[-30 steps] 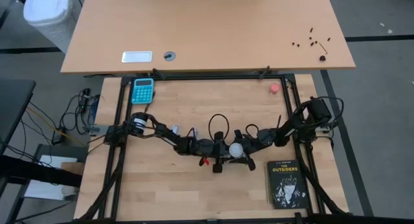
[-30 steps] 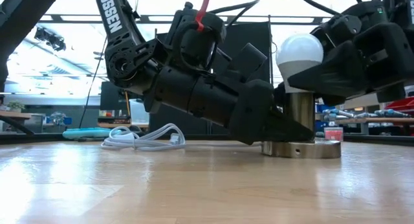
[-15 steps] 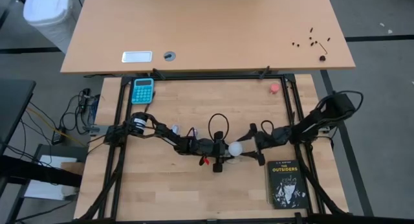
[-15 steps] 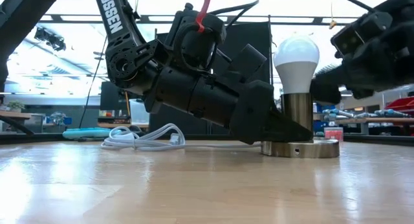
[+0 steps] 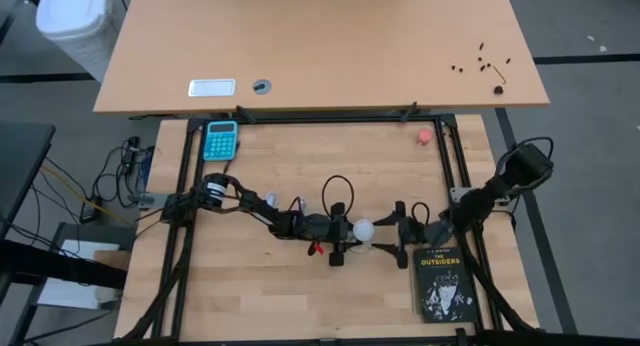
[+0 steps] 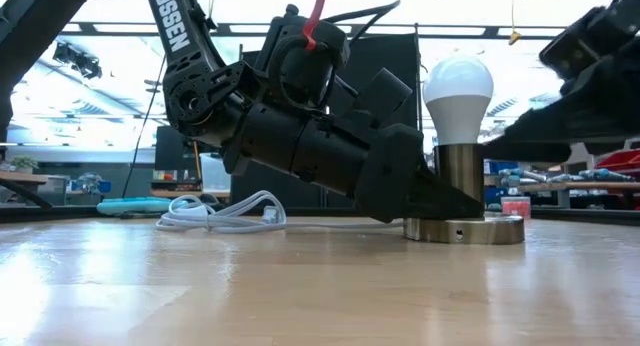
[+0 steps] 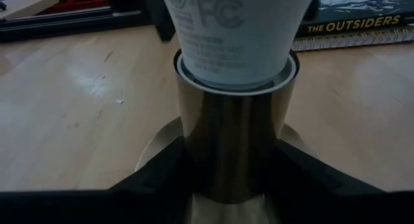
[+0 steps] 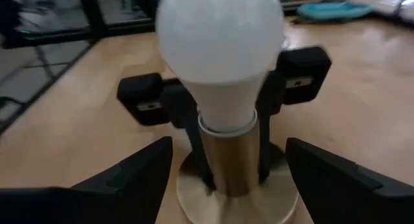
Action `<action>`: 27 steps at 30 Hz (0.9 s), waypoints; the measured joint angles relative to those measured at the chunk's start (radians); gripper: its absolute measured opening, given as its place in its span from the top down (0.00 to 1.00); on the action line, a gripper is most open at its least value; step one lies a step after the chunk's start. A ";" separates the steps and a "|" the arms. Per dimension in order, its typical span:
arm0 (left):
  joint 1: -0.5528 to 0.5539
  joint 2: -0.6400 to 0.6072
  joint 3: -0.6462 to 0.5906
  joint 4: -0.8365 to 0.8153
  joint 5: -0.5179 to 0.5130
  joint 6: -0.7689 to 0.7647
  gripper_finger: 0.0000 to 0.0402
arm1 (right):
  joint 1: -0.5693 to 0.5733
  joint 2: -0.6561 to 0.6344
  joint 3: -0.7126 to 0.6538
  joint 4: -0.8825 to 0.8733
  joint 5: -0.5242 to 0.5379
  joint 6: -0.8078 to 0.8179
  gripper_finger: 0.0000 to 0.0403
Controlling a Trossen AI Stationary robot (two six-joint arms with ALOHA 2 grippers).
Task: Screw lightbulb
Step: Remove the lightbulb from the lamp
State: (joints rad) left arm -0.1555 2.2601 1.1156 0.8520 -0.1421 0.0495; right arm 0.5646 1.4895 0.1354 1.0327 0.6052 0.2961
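The white lightbulb (image 6: pixel 458 86) stands upright in the brass socket (image 6: pixel 460 181), whose round base disc (image 6: pixel 465 229) rests flat on the table. From above, the lightbulb (image 5: pixel 363 229) shows at mid-table. My left gripper (image 5: pixel 350 238) reaches in from the table's left, low by the table, shut on the socket. My right gripper (image 5: pixel 395 228) stands open just right of the lightbulb and touches nothing. In the right wrist view its fingers (image 8: pixel 136 179) lie well short of the lightbulb (image 8: pixel 220 49). My left gripper pinches the socket's upright brass stem (image 7: pixel 229 146) between its two fingers (image 7: pixel 162 172), just above the base disc. The fingers come nearly level from the table's left, slanting slightly down. The socket stands upright with its base disc on the table.
A black book (image 5: pixel 440 281) lies near the right front, close to my right arm. A teal calculator (image 5: pixel 221 139) sits at the far left, a small pink-red object (image 5: pixel 425 136) at the far right. The socket's white coiled cord (image 6: pixel 225 211) lies behind my left arm.
My right gripper has let go of the lightbulb and drawn back toward the table's right edge, swinging its wrist as it went. The lightbulb stays upright in the socket, and my left gripper keeps its hold.
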 joint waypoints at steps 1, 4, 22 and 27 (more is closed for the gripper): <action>0.000 0.000 0.000 0.000 -0.002 -0.002 0.52 | 0.023 0.000 0.022 -0.031 0.049 -0.001 0.23; 0.000 0.000 0.000 0.000 -0.003 -0.005 0.52 | 0.080 0.000 0.083 -0.132 0.164 0.003 0.23; -0.001 -0.001 0.000 -0.008 -0.010 -0.036 0.52 | 0.149 0.156 0.282 -0.313 0.431 0.195 0.23; -0.001 -0.001 0.000 -0.011 -0.009 -0.051 0.52 | 0.150 0.234 0.342 -0.315 0.492 0.195 0.23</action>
State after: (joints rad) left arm -0.1562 2.2589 1.1160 0.8414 -0.1513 -0.0012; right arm 0.7146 1.7236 0.4779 0.7181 1.0972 0.4906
